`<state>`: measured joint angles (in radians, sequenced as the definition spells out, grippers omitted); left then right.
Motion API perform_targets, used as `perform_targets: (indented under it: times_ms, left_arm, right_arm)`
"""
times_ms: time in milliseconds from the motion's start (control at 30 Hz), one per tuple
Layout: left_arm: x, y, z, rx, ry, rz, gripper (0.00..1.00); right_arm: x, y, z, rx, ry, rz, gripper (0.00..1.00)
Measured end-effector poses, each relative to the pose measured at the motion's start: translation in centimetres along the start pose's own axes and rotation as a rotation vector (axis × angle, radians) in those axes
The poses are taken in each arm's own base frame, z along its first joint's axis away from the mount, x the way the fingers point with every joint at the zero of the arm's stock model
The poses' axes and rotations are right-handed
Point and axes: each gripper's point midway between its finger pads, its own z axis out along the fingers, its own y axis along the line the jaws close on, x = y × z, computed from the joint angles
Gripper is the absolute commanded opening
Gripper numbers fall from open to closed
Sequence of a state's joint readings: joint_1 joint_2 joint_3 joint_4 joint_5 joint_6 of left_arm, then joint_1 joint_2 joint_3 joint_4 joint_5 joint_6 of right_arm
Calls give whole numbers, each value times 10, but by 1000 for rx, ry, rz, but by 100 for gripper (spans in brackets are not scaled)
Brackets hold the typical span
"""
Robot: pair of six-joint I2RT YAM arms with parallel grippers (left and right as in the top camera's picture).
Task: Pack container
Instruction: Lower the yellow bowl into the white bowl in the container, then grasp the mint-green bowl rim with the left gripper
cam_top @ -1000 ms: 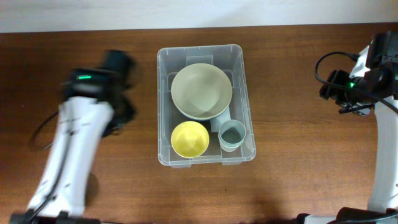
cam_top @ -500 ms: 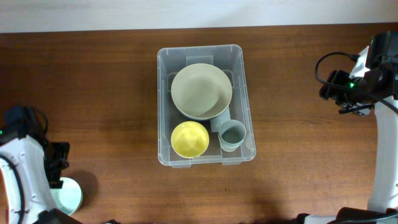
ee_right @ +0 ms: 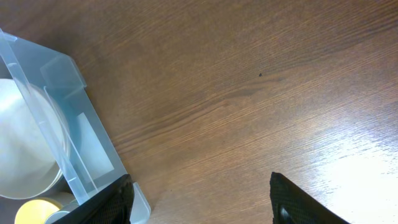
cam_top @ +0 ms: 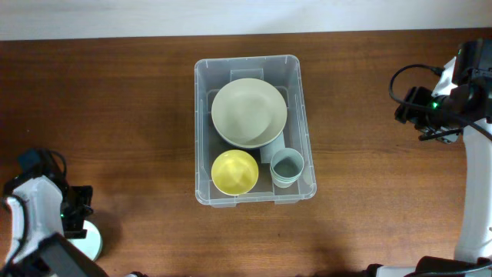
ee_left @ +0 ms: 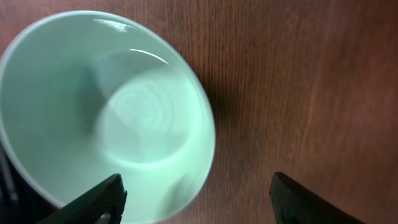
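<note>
- Clear container (cam_top: 200,131) sits mid-table, holding a pale green bowl (cam_top: 249,113), a yellow bowl (cam_top: 234,171) and a cup (cam_top: 287,166).
- Left gripper (ee_left: 198,200), jaws spread, hovers over the mint bowl (ee_left: 106,106) at the near left.
- Right gripper (ee_right: 202,199) is released and empty, at the right.

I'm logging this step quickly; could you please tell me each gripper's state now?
Left gripper: open, over the rim of the mint bowl, holding nothing.
Right gripper: open, holding nothing.
</note>
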<state>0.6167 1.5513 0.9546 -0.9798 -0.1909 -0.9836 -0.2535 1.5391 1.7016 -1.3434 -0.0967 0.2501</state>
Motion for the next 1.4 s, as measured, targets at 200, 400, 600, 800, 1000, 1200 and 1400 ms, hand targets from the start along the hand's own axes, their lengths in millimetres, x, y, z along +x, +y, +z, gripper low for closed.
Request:
perform_targets:
  times_ms: [200,400,600,800,1000,1200,1400]
  left_arm:
    - [3,-4,25,-53,36,12,34]
    - [6,-2,32,-77,52,33,10]
    - [9,-4,32,-67,71,35,1]
    - [19,-5,27,-56,133,45,0]
    - [8,-29,-11,35,134,118,0]
    - [10,-81,-111,289,-35,330,1]
    - [101,-129,-207,575,-122,775,1]
  right_arm:
    - [0,0,0,0,0,0,66]
    - [0,0,0,0,0,0,66]
    - [1,0,0,1,3,1,66]
    - [1,0,0,1,2,0,66]
    - [0,0,0,0,-1,0,66]
    - [-1,0,0,-1,-4,0,66]
    - [-1,0,0,-1,-5,0,66]
